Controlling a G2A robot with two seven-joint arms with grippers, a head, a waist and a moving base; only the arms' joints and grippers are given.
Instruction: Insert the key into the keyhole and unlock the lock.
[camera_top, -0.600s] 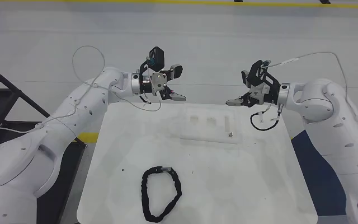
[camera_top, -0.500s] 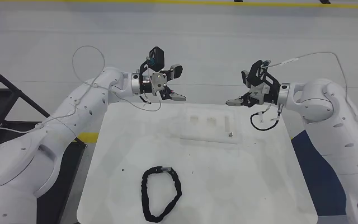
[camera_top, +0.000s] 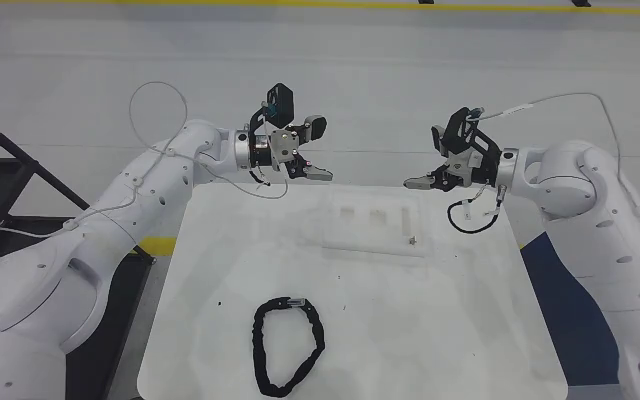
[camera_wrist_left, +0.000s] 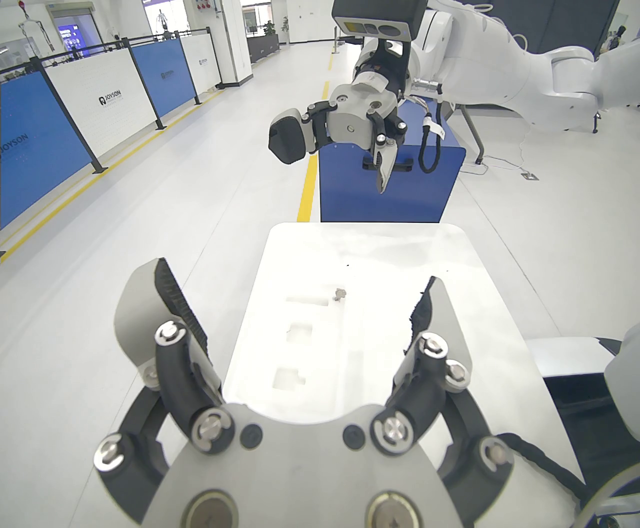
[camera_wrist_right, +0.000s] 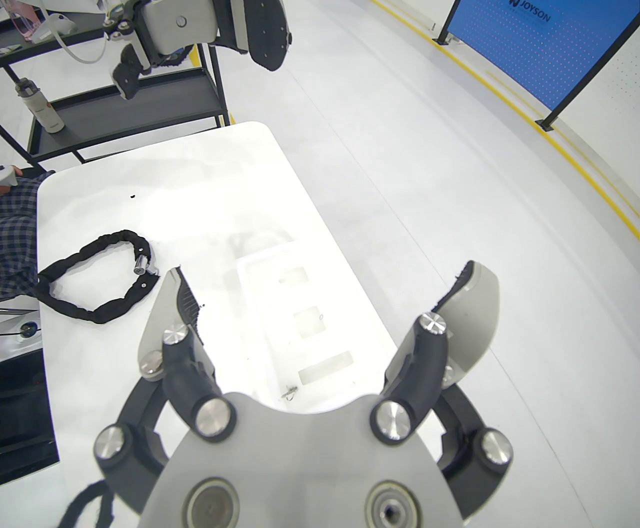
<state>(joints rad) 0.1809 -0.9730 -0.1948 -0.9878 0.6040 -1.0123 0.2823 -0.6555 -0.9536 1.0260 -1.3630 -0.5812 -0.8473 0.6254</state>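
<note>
One key (camera_wrist_right: 289, 393) close in right wrist view, left pincer (camera_wrist_left: 295, 279), right pincer (camera_wrist_right: 324, 270) both spread

This is a large robotics lab hall. A wide, glossy pale floor (camera_wrist_left: 150, 200) is marked with yellow lines (camera_wrist_left: 306, 195). Blue and white partition panels (camera_wrist_left: 45, 125) on black posts stand at 12 o'clock from the white table (camera_top: 450, 330). A blue cabinet (camera_wrist_left: 390, 195) is at 3, a black shelf rack (camera_wrist_right: 125, 107) at 9.

Black sleeve, silver cyl. are noted on chain lock (camera_top: 258, 345); table (camera_top: 420, 330) is seen as plain white, key (camera_top: 411, 240) as grey.
</note>
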